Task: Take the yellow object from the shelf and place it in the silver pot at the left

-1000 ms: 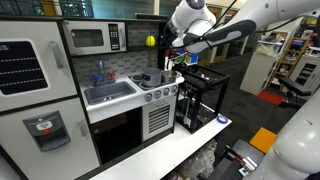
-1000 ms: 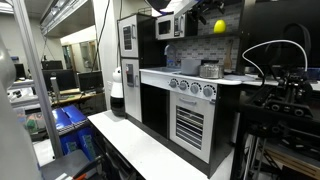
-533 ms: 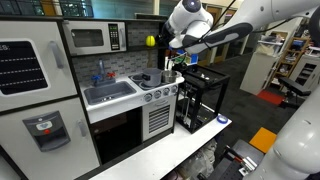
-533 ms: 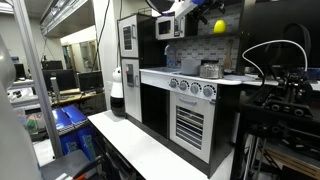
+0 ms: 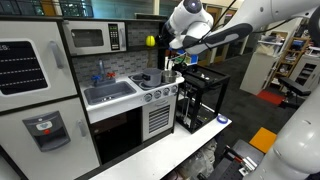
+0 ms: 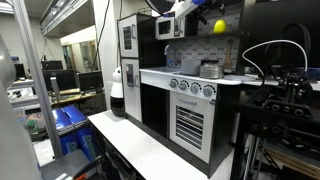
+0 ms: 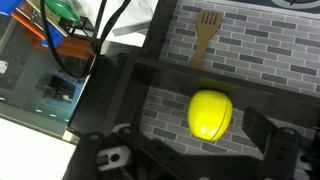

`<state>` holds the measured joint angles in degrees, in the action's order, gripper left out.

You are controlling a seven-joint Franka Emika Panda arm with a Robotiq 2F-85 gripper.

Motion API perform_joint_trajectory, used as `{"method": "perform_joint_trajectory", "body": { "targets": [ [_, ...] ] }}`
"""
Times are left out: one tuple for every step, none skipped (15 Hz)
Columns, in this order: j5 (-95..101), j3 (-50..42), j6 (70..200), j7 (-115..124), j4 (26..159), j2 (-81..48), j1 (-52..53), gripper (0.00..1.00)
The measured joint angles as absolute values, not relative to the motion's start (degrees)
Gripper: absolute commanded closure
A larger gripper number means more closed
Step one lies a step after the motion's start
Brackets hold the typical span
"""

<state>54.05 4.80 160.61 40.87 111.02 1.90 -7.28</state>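
Note:
The yellow object (image 7: 210,114) is a small oval toy resting in the shelf (image 7: 285,70), which has a grey brick back wall. It also shows in both exterior views (image 5: 152,41) (image 6: 219,26), right of the microwave (image 5: 90,38). In the wrist view my gripper (image 7: 200,142) is open at the shelf's mouth, its dark fingers (image 7: 268,135) on either side of the toy with gaps showing. In an exterior view the gripper (image 5: 164,42) is right beside the toy. A silver pot (image 6: 210,70) stands on the stove top below the shelf.
The toy kitchen has a sink (image 5: 110,92) with a tap, an oven front with knobs (image 5: 160,112) and a white counter. A fork picture (image 7: 207,30) is on the brick wall below the shelf. A black frame (image 5: 200,98) stands beside the kitchen.

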Motion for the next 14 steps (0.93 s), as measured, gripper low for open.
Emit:
{"method": "perform_joint_trajectory", "body": {
  "targets": [
    [54.06,4.76,161.32,39.72,111.19,1.83,-7.28,0.0],
    [54.07,4.7,161.96,38.48,111.22,1.7,-7.29,0.0],
    [54.14,4.63,162.58,37.33,111.22,1.56,-7.29,0.0],
    [54.32,4.55,163.23,36.42,111.2,1.45,-7.31,0.0],
    [55.04,4.43,163.97,36.14,111.12,1.35,-7.38,0.0],
    [56.37,4.21,164.62,36.47,110.92,1.26,-7.43,0.0],
    [58.45,3.93,165.03,37.73,110.54,1.18,-7.46,0.0],
    [60.94,3.62,165.21,39.98,110.02,1.1,-7.49,0.0],
    [63.59,3.33,165.25,42.72,109.46,0.98,-7.52,0.0],
    [65.9,3.08,165.25,45.34,108.95,0.8,-7.56,0.0],
    [68.02,2.86,165.25,47.76,108.45,0.5,-7.58,0.0],
    [70.01,2.72,165.25,50.09,107.96,0.1,-7.58,0.0],
    [71.91,2.66,165.25,52.35,107.43,-0.43,-7.58,0.0],
    [73.54,2.66,165.25,54.3,106.99,-1.02,-7.58,0.0]
  ]
}}
